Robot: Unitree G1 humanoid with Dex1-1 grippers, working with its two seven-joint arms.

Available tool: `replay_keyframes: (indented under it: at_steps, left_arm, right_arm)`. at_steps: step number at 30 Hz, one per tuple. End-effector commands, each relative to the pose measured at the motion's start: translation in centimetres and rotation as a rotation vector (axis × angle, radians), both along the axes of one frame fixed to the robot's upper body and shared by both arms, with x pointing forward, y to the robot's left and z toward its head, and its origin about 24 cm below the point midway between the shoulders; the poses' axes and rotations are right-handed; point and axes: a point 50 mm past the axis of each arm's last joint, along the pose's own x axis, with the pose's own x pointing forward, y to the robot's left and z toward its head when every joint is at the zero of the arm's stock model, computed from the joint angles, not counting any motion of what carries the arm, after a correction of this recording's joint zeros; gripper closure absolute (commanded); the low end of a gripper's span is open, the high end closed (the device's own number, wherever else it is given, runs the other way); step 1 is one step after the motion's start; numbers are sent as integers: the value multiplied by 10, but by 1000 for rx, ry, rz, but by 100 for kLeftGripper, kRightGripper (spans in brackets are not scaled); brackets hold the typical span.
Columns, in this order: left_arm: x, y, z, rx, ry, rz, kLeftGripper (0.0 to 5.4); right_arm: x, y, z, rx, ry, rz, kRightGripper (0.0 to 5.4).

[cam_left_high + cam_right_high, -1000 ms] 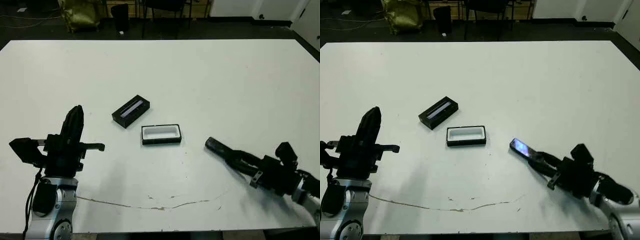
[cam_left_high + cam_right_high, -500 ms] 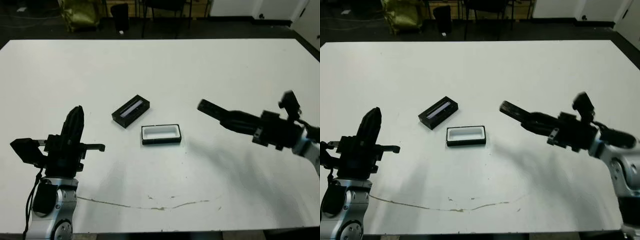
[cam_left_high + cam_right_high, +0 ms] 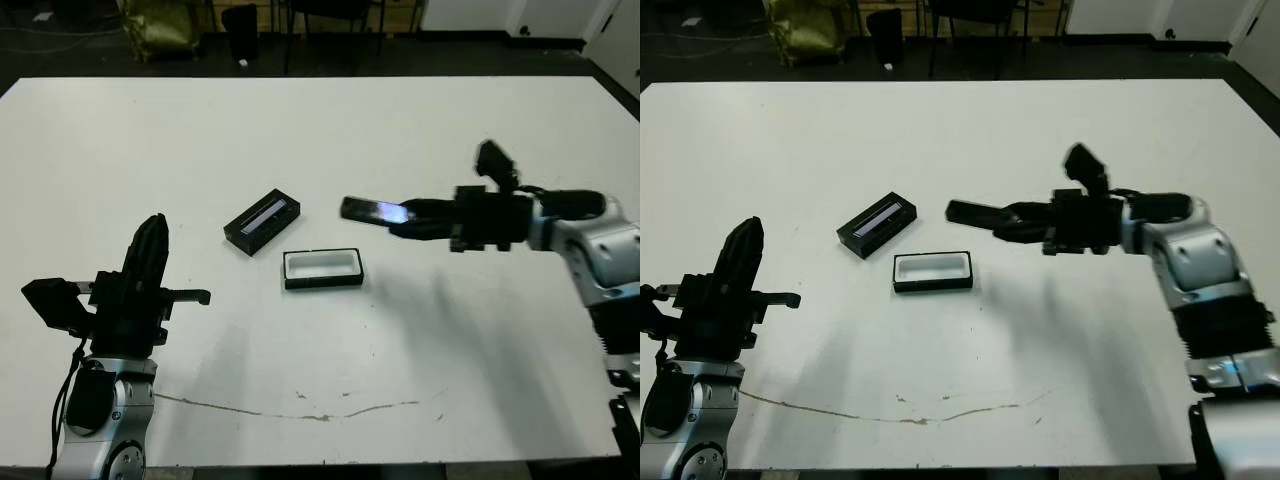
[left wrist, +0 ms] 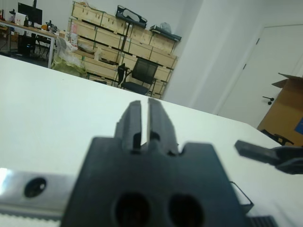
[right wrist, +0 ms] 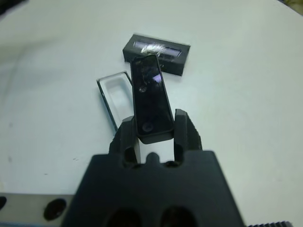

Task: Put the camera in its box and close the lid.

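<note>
Left gripper (image 3: pixel 150 240) at near left edge of white table (image 3: pixel 420 130), raised off the surface, pointing away, 2 fingers pressed nearly together with a thin slit between, empty. Brownish scratch line (image 3: pixel 300 412) along near table edge. Box (image 3: pixel 322 268) at table centre, open, white lining up, nothing inside. Right gripper (image 5: pixel 154 137) reaching in from right side, above table, clamped on near end of camera (image 3: pixel 372 210); 2 fingers (image 5: pixel 187 135) flank the bar on either side. Camera held roughly level in the air, free end pointing left, hovering just past and to the right of box, not touching it. Lid (image 3: pixel 262 222) lying on table just beyond and left of box, angled, silver stripe up, apart from box. Chairs and dark floor beyond far table edge.
</note>
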Motion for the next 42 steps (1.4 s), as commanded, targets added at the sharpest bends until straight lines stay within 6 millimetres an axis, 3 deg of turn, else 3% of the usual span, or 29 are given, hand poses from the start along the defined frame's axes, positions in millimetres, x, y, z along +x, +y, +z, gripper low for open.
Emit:
replay_keyframes:
  at_steps: [1,15,42]
  left_arm:
    - [0,2,-6,11,30,1,540]
    - [1,1,-5,13,38,4,540]
    - [0,1,-7,-1,45,1,540]
  right_arm:
    - [5,7,-8,-30,45,34,507]
    - [17,20,-16,-66,105,139,507]
    - [21,39,-15,-177,123,213,507]
